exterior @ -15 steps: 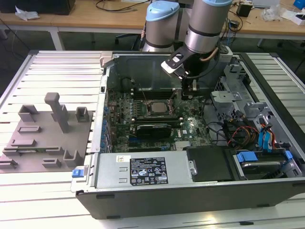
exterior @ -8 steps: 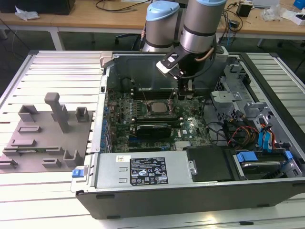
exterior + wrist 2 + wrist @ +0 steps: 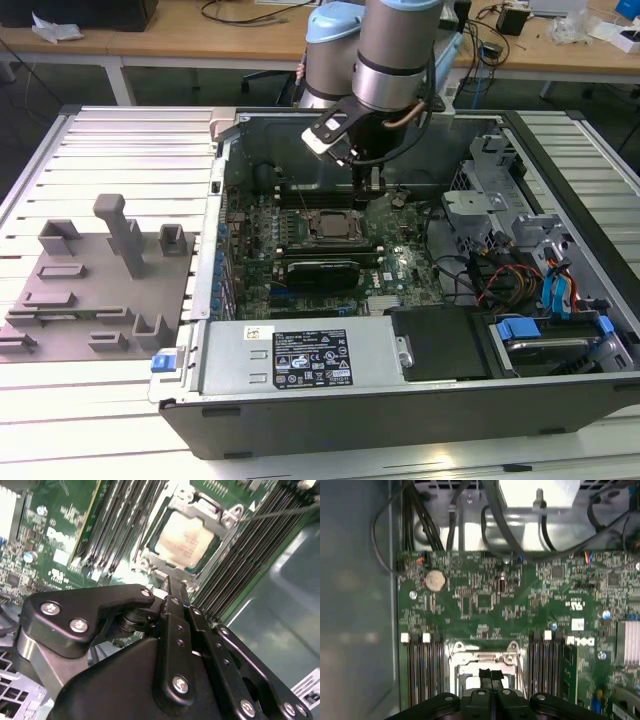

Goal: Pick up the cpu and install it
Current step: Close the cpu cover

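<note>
The cpu [image 3: 184, 539], a small square chip with a pale silvery top, lies in the metal-framed socket [image 3: 226, 519] of the green motherboard [image 3: 55, 525]. In the exterior view the socket [image 3: 329, 226] sits mid-board inside the open computer case. My gripper [image 3: 372, 186] hangs just above the board, a little toward the exterior view's right and back of the socket. Its black fingers [image 3: 173, 591] are pressed together with nothing between them. In the first wrist view the fingertips [image 3: 486, 674] meet over the socket frame [image 3: 487, 656].
A grey tray [image 3: 70, 300] with plastic blocks and posts lies on the slatted table at the exterior view's left. Memory slots [image 3: 422, 667] flank the socket. Drive cages and cables [image 3: 510, 240] fill the case's right side; the power supply [image 3: 300, 355] sits at the front.
</note>
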Available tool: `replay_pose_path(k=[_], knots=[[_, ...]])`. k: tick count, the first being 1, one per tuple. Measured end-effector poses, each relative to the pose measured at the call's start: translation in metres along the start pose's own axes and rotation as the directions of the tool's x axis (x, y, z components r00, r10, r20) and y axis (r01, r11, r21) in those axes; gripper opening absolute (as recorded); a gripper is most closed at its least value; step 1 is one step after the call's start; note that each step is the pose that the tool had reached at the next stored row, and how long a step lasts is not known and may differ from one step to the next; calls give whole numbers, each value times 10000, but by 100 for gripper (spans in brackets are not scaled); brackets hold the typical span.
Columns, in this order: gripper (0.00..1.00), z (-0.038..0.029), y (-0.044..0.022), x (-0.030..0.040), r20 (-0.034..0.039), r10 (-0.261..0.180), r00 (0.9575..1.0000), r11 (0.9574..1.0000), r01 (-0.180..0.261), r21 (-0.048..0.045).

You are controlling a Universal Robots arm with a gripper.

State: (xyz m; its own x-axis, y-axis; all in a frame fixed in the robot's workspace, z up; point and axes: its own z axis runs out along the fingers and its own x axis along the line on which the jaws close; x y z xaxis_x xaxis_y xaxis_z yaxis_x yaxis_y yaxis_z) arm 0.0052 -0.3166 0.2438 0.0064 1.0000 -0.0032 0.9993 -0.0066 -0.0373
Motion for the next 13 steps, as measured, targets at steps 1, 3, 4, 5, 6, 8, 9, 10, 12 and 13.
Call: replay_pose_path(k=[1, 3, 4, 5, 6, 8, 9, 10, 12, 13], knots=[[11, 1, -37, 0, 0, 1, 10000, 10000, -1, -2], [11, 4, -112, -1, 0, 2, 10000, 10000, -2, -7], [11, 5, -129, -1, 1, 2, 10000, 10000, -2, -8], [11, 5, -142, -1, 1, 2, 10000, 10000, -2, -8], [11, 6, -153, -1, 1, 2, 10000, 10000, -2, -8], [11, 10, -167, 0, -1, 2, 10000, 10000, -2, -9], [11, 15, -173, 0, -2, 1, 10000, 10000, -1, -10], [11, 20, -182, -1, -1, 1, 10000, 10000, -1, -9], [11, 38, -213, -1, -1, 2, 10000, 10000, -2, -9], [11, 42, -222, -1, 0, 2, 10000, 10000, -2, -8]])
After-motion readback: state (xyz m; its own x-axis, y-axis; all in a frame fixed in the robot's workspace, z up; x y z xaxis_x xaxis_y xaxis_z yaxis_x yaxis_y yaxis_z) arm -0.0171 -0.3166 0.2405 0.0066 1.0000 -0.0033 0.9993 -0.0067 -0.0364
